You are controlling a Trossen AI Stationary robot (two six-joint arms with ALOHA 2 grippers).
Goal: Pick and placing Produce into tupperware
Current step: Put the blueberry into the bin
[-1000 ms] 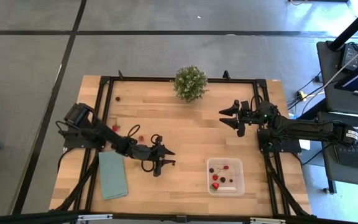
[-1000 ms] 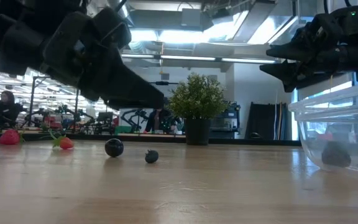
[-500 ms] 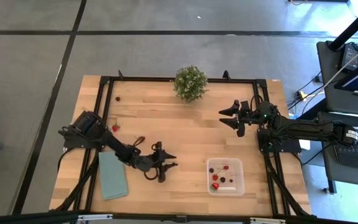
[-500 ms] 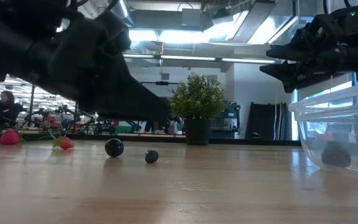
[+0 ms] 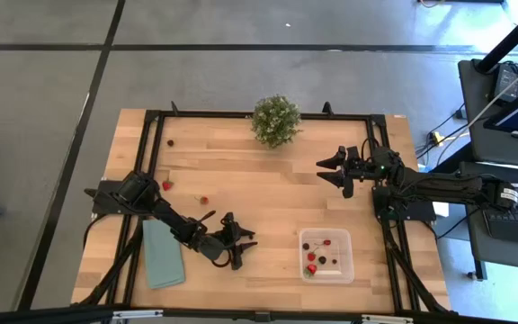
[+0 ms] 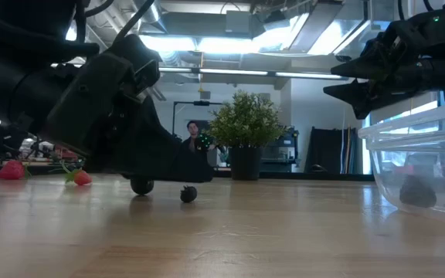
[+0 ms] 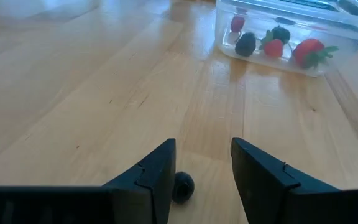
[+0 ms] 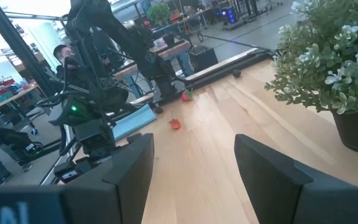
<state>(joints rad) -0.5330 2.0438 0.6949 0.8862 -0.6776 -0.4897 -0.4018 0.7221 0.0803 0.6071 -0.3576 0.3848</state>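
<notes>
Over the last second our left hand (image 5: 241, 251) moves down the tabletop (image 5: 268, 171) toward the near edge and drops low, so it now sits just right of the cloth (image 5: 163, 254) and left of the tupperware (image 5: 325, 256). In the left wrist view its fingers (image 7: 160, 171) are spread with a dark berry (image 7: 183, 185) on the wood right between them, not yet pinched. The low view shows the same hand (image 6: 195, 176) down at the surface with a small dark berry (image 6: 188, 194) just in front of it. We judge this as the approach finished and the grasp about to begin. The tupperware already holds several red and dark pieces. Two red berries (image 5: 203, 200) remain out on the left side, one of them by the frame, and a dark one (image 5: 170, 142) near the far left corner. Our right hand (image 5: 334, 170) hangs spread and empty, above the tabletop beside the plant (image 5: 275, 120), unchanged.
</notes>
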